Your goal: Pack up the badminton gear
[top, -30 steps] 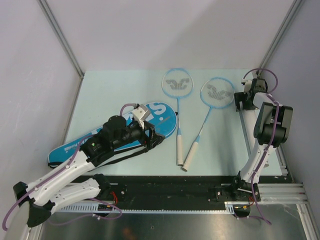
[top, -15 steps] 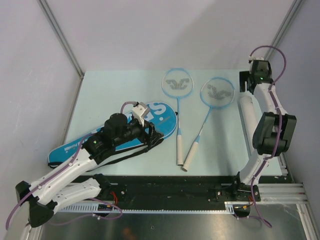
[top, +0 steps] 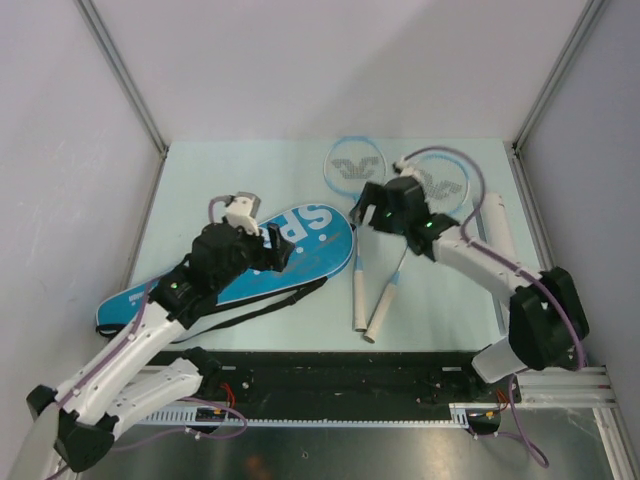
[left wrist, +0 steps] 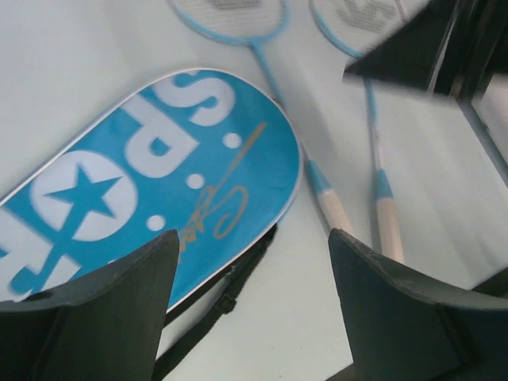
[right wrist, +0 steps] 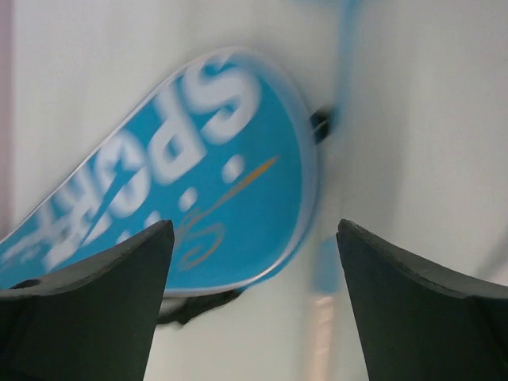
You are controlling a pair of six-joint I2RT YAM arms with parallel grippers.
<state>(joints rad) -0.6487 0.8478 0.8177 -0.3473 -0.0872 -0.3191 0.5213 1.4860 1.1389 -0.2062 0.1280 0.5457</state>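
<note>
Badminton gear is lying unpacked across the pale table [top: 200, 180] as both arms are hovering over the blue racket bag [top: 250, 268]. The bag is lying flat on the left half of the table with its "SPORT" lettering facing up. Its rounded head end is pointing toward the middle of the table and its black strap [top: 270, 305] is trailing along its near side.

The left gripper [top: 278, 252] is hanging above that rounded end with its jaws spread wide and holding nothing. The right gripper [top: 366, 208] is hanging just beyond the same end, its jaws likewise spread and empty. Both wrist cameras are framing the bag's head, which suggests the pair are lining up to open the bag, one side each.

The two rackets [top: 357, 290] are lying side by side just right of the bag, heads away from the arms and white handles toward them. That lay is probably keeping them ready to slide in once the bag is open. The long white tube [top: 500, 232] is lying along the right edge, well apart from the bag. No shuttlecocks are showing, and nothing looks packed yet.
</note>
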